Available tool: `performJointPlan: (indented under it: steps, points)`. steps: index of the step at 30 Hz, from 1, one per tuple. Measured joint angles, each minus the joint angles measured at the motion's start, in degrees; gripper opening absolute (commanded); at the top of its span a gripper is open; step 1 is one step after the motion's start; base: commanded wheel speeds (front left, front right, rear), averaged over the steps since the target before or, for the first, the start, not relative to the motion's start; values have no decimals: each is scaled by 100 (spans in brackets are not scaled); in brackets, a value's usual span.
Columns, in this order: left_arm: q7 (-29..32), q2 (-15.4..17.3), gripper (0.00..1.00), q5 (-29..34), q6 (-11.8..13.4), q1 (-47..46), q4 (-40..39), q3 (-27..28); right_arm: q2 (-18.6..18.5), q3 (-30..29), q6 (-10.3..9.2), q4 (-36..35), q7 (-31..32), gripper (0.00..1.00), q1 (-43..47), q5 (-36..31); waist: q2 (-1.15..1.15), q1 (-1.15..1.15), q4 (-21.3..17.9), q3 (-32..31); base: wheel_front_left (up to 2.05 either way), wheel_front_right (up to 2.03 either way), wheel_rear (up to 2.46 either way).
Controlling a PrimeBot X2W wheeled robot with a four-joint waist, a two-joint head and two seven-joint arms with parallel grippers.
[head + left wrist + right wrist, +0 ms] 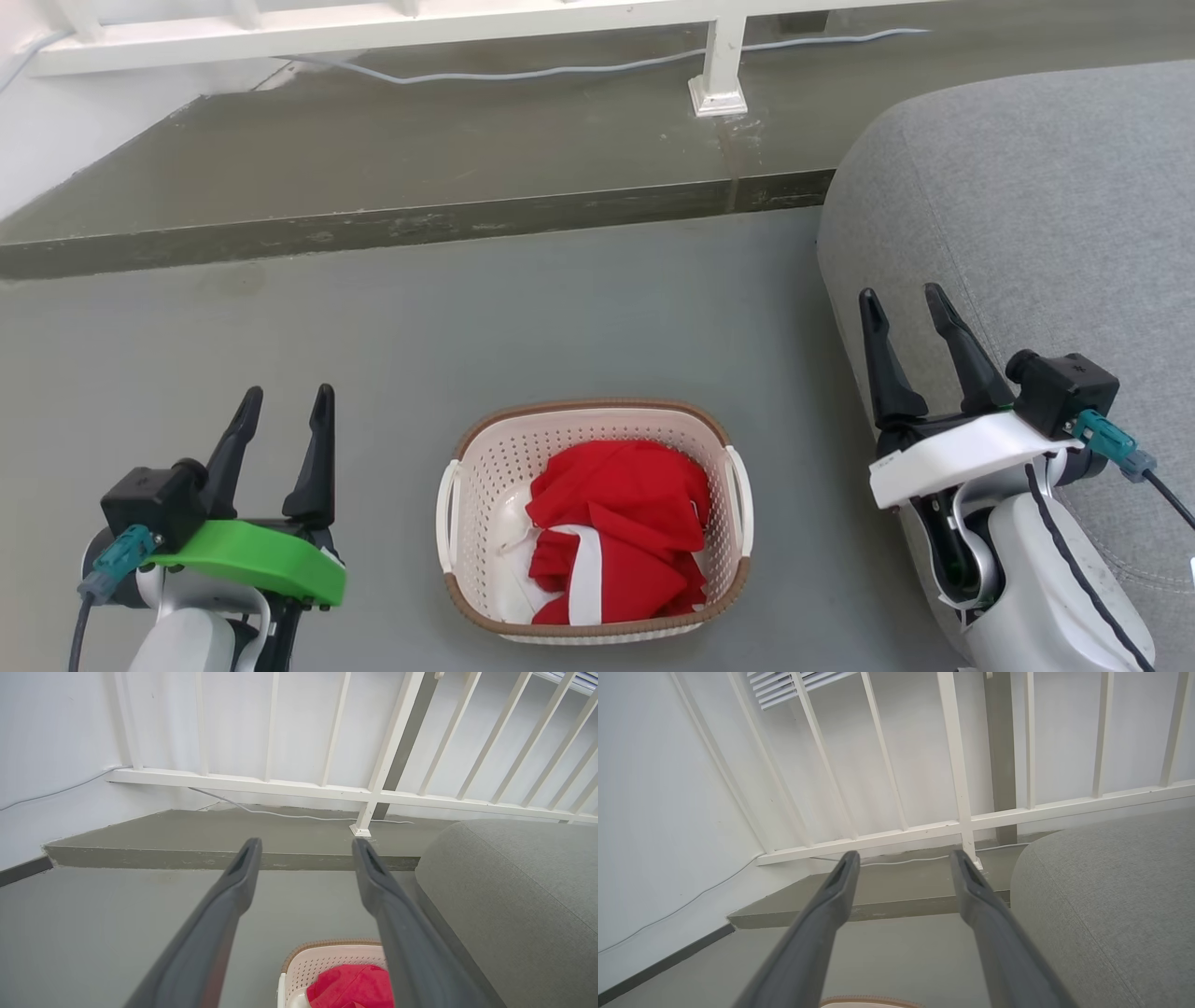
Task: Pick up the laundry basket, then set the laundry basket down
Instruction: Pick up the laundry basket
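Grey sofa (1027, 187) far right; laundry basket (597, 405) on the floor (467, 308), near centre, well apart from left gripper (288, 394) and right gripper (901, 294), both spread wide, empty; judgement: close on both side handles (448, 495) together, lift level.

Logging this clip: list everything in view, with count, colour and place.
laundry basket: one, cream with brown rim, on the floor between the claws
cloth: one bundle, red with white, inside the basket
sofa: one, grey, right of the basket
railing: one, white, on the raised step behind
cable: one, pale, along the step
left claw: one, dark on a green mount, open, left of the basket
right claw: one, dark on a white mount, open, before the sofa
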Motion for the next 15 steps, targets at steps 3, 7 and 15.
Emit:
performJointPlan:
  steps: [3,7,15]
  points:
    - [0,-10,100,44,-1,5,-22,23,0,-4,0,0,0,100,0,-1,0,0,-2,8,0,0,0]
    - [0,-41,100,81,-7,46,-35,49,1,-15,15,-1,0,100,1,-8,0,0,-4,23,0,0,0]
    - [0,-125,100,126,-11,114,-146,101,3,-15,34,-2,0,100,3,-16,0,0,-14,113,0,0,0]
